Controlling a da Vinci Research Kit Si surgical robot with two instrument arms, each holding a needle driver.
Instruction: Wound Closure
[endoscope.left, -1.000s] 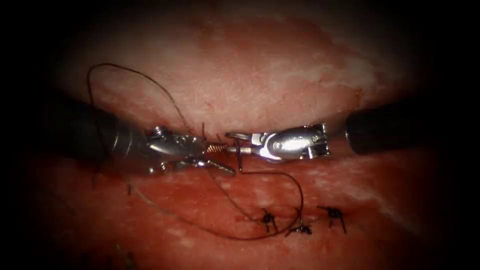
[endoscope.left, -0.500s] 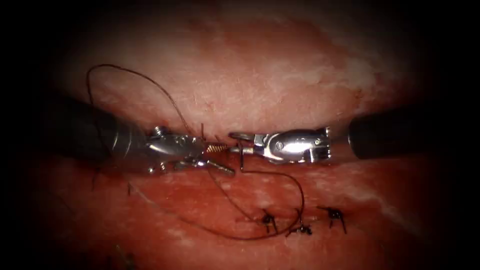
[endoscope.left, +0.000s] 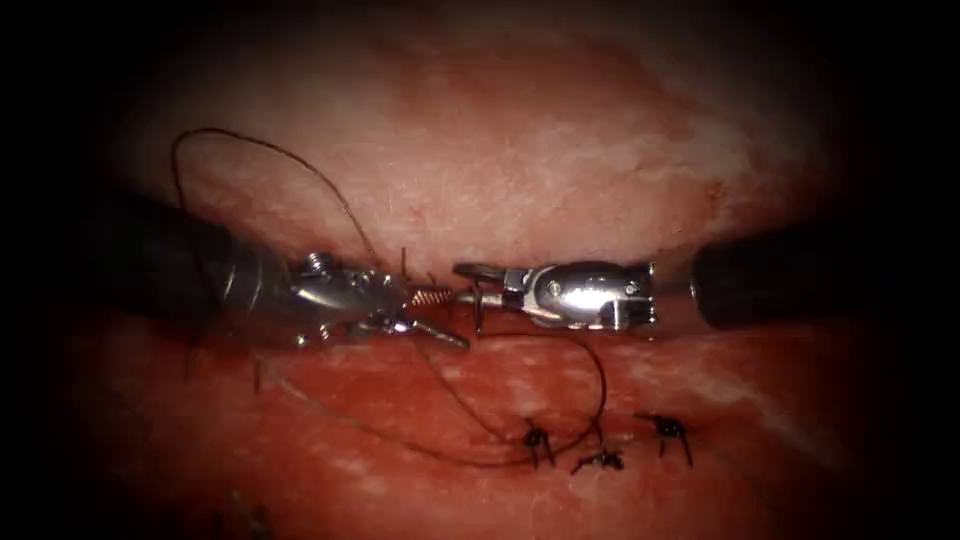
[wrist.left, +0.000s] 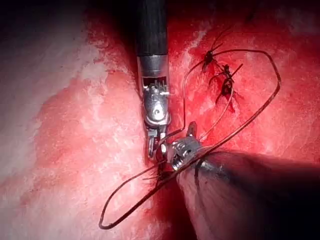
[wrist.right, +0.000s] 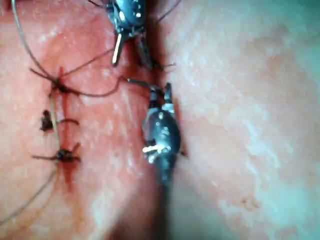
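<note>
Left tool (endoscope.left: 440, 320) jaws apart, empty; right tool (endoscope.left: 478, 285) clamped thread (endoscope.left: 590, 370); needle unseen; slack loop risked snagging knots (endoscope.left: 600, 458).

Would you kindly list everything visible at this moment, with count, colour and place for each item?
tissue: one piece, pale pink above, red lower down, under everything.
cuts: two, dark red lines, one low on the tissue, one beneath the pincer tips, partly closed.
stitch knots: three, black, along the lower cut.
thread: one long dark strand, arcing over the tissue at left, looping down to the knots.
red fluid: wet sheen on the lower tissue.
needle: I cannot make it out.
left pincer: one, silver on a dark shaft, jaws parted, thread running past them; whether it holds any is unclear.
right pincer: one, silver on a dark shaft, tip to tip with the left, dark thread at its jaws.
</note>
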